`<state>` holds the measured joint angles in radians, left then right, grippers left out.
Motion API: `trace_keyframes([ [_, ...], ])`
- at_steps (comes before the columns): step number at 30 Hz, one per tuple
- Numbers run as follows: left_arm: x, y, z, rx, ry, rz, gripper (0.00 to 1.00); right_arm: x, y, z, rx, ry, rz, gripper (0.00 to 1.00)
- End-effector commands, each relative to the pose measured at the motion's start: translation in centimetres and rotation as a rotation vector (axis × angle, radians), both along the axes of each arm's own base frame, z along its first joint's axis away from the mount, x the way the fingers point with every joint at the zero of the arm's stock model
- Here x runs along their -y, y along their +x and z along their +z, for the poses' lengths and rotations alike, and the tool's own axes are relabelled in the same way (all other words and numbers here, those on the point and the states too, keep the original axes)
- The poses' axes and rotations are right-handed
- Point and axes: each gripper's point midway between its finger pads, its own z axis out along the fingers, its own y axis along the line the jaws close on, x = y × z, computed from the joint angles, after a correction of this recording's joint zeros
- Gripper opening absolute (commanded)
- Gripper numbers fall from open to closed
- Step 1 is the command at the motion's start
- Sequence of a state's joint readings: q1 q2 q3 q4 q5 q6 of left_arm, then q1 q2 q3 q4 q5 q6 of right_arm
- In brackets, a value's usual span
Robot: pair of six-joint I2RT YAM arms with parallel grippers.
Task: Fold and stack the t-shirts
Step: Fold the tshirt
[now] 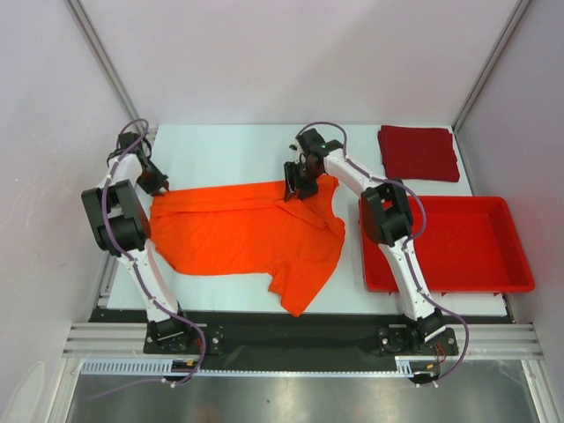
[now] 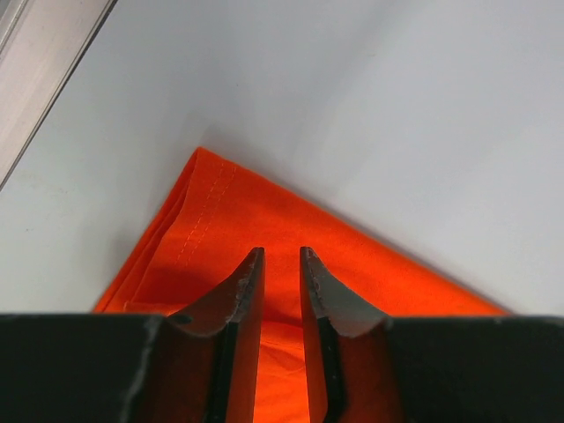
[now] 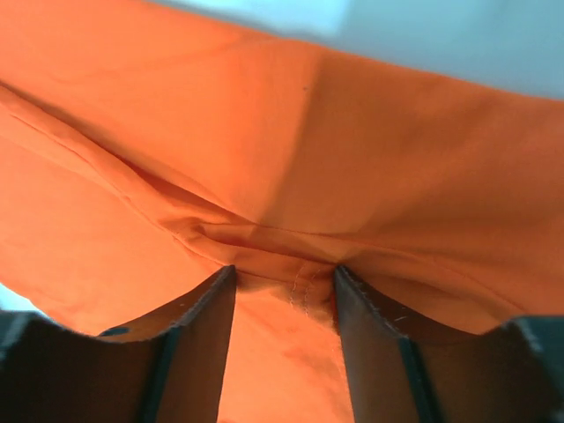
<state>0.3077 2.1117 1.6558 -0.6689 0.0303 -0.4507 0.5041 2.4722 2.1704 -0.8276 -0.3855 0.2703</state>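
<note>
Lying spread across the middle of the table [image 1: 229,145], the orange t-shirt [image 1: 238,233] needs both far corners lifted together. The left gripper [image 2: 280,253] sits at its far-left corner, fingers nearly together; whether they pinch cloth I cannot tell. The right gripper [image 3: 284,271] straddles the puckered far-right hem, fingers apart. Both should clamp firmly, then pull evenly.

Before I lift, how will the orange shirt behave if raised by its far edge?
Probably floppy: the orange shirt puckers in the right wrist view, so it should sag. Likely light; thin layers at the folded corner may slip apart.
</note>
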Motion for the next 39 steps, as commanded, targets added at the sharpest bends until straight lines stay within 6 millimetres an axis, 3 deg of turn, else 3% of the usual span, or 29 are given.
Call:
trace_keyframes([
  [1, 0.0, 1.0, 1.1, 0.031, 0.013, -0.029, 0.27, -0.8, -1.1, 2.1, 0.05, -0.019, 0.035, 0.52],
  [3, 0.0, 1.0, 1.0, 0.031, 0.014, -0.036, 0.27, -0.6, -1.0, 2.3, 0.07, -0.044, 0.03, 0.5],
  [4, 0.1, 0.9, 0.9, 0.029, 0.014, -0.037, 0.27, -0.6, -1.1, 2.5, 0.076, -0.052, 0.03, 0.43],
  [6, 0.2, 0.8, 0.8, 0.026, 0.013, -0.037, 0.27, -0.4, -1.0, 3.2, 0.1, -0.069, 0.023, 0.37],
  [10, 0.2, 0.4, 1.0, 0.03, 0.017, -0.036, 0.27, -0.4, -1.3, 4.6, 0.122, -0.078, 0.023, 0.34],
  [13, 0.3, -0.1, 0.9, 0.025, 0.018, -0.031, 0.27, -0.6, -2.5, 5.3, 0.119, -0.068, 0.04, 0.26],
  [18, 0.4, -0.8, 1.1, 0.024, 0.026, -0.025, 0.26, -0.3, -5.4, 4.7, 0.087, -0.088, 0.083, 0.18],
  [21, 0.2, -1.3, 1.4, 0.017, 0.036, -0.022, 0.25, 0.2, -7.0, 3.7, 0.063, -0.111, 0.107, 0.19],
  [25, 0.4, -2.2, 1.4, 0.009, 0.039, -0.014, 0.25, -0.5, -9.4, 3.4, 0.013, -0.047, 0.167, 0.37],
  [28, 0.1, -2.9, 1.5, -0.002, 0.06, -0.004, 0.25, -1.2, -11.2, 2.9, -0.043, -0.002, 0.205, 0.4],
  [31, -0.4, -3.6, 2.0, -0.006, 0.08, 0.01, 0.25, -1.1, -11.5, 3.1, -0.058, 0.001, 0.19, 0.41],
  [34, -0.7, -3.8, 2.6, 0.012, 0.086, 0.014, 0.17, -1.1, -10.9, 5.1, -0.008, 0.02, 0.168, 0.43],
  [35, -0.7, -3.7, 2.9, 0.019, 0.086, 0.011, 0.01, -0.8, -10.7, 6.1, 0.004, 0.03, 0.15, 0.43],
  [39, -1.2, -3.7, 2.9, 0.017, 0.097, 0.016, 0.0, 0.4, -10.2, 8.1, 0.029, 0.045, 0.089, 0.43],
])
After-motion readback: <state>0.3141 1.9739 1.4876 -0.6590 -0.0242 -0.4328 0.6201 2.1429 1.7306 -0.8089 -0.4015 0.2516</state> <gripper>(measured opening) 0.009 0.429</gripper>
